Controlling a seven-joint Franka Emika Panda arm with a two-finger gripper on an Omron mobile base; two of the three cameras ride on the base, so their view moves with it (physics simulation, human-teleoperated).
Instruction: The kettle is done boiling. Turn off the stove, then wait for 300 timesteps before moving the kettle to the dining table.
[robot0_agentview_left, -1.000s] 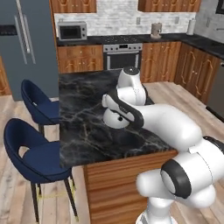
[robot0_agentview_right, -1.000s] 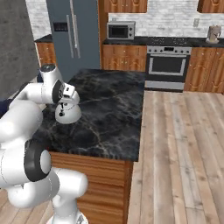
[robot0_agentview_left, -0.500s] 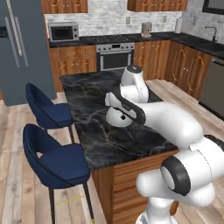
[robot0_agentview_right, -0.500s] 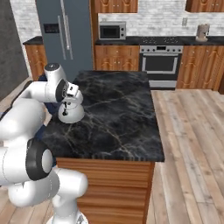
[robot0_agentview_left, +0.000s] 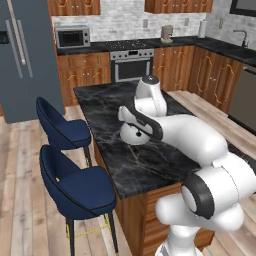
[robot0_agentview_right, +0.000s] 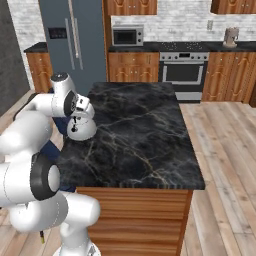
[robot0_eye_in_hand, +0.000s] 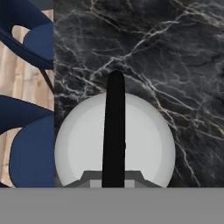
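The silvery-white kettle (robot0_agentview_left: 133, 137) (robot0_agentview_right: 83, 131) is low over the left side of the dining table (robot0_agentview_left: 150, 167) (robot0_agentview_right: 142, 130), near its edge; I cannot tell whether it touches the marble. My gripper (robot0_agentview_left: 137, 124) (robot0_agentview_right: 80, 115) (robot0_eye_in_hand: 113, 178) is directly above it, shut on the black arched handle (robot0_eye_in_hand: 115, 131). In the hand view the kettle's dome (robot0_eye_in_hand: 146, 140) lies beneath the handle, with the black veined marble (robot0_eye_in_hand: 175, 52) around it. The stove (robot0_agentview_left: 131, 56) (robot0_agentview_right: 185, 61) stands against the far wall, its burners bare.
Two blue stools (robot0_agentview_left: 64, 131) (robot0_agentview_left: 80, 189) stand along the table's left side, also seen beside the kettle as blue seats (robot0_eye_in_hand: 30, 43). A grey fridge (robot0_agentview_left: 25, 55) (robot0_agentview_right: 75, 45) and a microwave (robot0_agentview_left: 71, 37) (robot0_agentview_right: 127, 36) are at the back. Wooden floor runs right of the island (robot0_agentview_right: 225, 145).
The whole picture has shifted as the base drove; the island now lies more central and closer. The kettle stays in the gripper, near the table's left edge.
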